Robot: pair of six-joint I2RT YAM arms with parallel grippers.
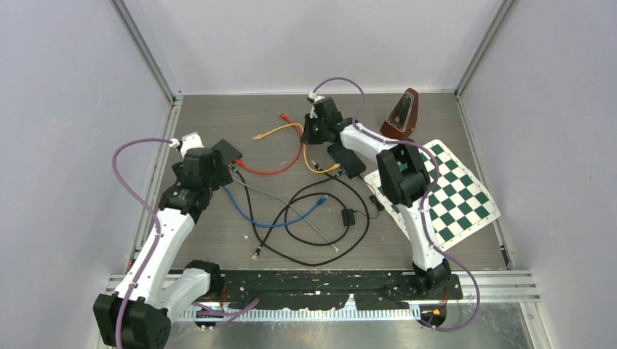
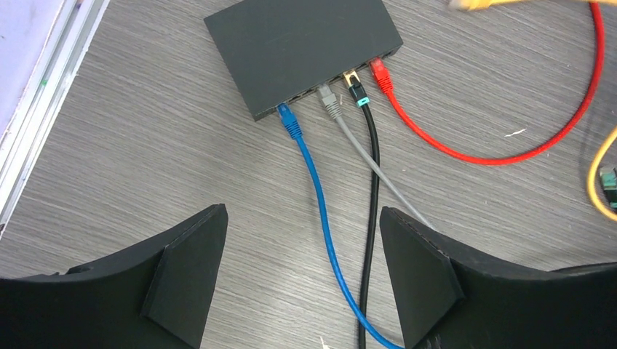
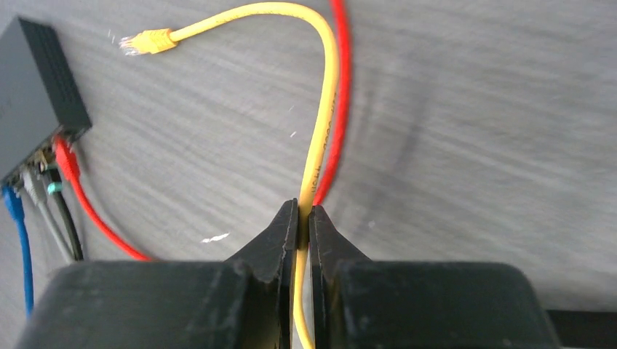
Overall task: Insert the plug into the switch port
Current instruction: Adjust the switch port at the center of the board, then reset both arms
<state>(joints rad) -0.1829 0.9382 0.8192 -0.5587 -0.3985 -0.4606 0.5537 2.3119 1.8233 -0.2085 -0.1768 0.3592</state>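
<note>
The black switch [image 2: 302,51] lies on the table with blue, grey, black and red plugs in its front ports; it also shows in the top view [image 1: 228,150] and at the left edge of the right wrist view [image 3: 36,94]. The yellow plug [image 3: 149,41] hangs above the table to the switch's right, also seen from above [image 1: 258,136]. My right gripper [image 3: 304,218] is shut on the yellow cable [image 3: 324,123] well behind its plug, beside the red cable [image 3: 340,87]. My left gripper [image 2: 302,276] is open and empty, just short of the switch, over the blue and black cables.
A dark blue box [image 1: 345,161] sits under the right arm. A brown metronome [image 1: 401,115] and a green-and-white chessboard [image 1: 436,189] are at the right. Loose cables and a small black adapter [image 1: 348,217] cover the middle. A loose red plug [image 1: 282,115] lies at the back.
</note>
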